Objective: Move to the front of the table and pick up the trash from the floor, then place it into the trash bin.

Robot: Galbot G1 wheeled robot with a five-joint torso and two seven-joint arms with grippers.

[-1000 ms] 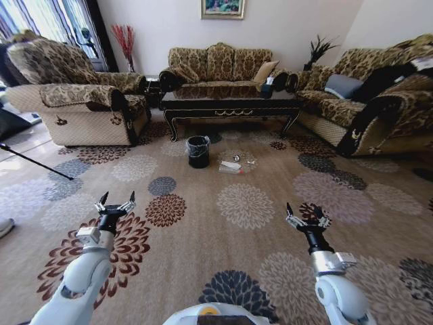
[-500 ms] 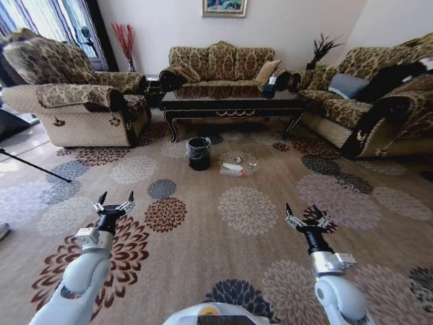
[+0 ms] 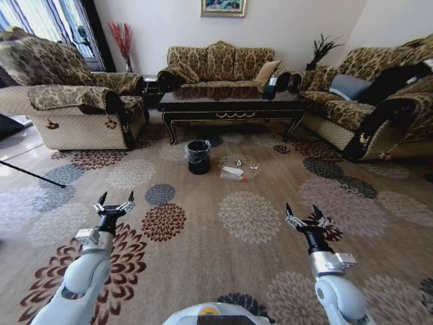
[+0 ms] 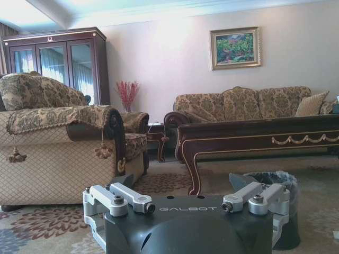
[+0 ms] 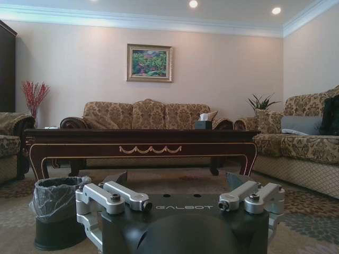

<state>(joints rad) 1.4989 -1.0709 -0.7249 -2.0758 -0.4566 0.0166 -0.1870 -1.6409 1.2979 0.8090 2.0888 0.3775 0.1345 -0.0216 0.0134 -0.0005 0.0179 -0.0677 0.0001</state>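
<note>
We are facing table (image 3: 230, 105); trash (image 3: 232, 172) lying on floor (image 3: 270, 203) beside bin (image 3: 198, 156). Both claws, left (image 3: 113, 205) and right (image 3: 300, 213), spread wide, empty. We risk knocking bin, rolling bottle away.

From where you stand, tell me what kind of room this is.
Most likely a home living room: patterned sofas stand around a dark coffee table on a flowered carpet, with a framed picture on the wall.
</note>
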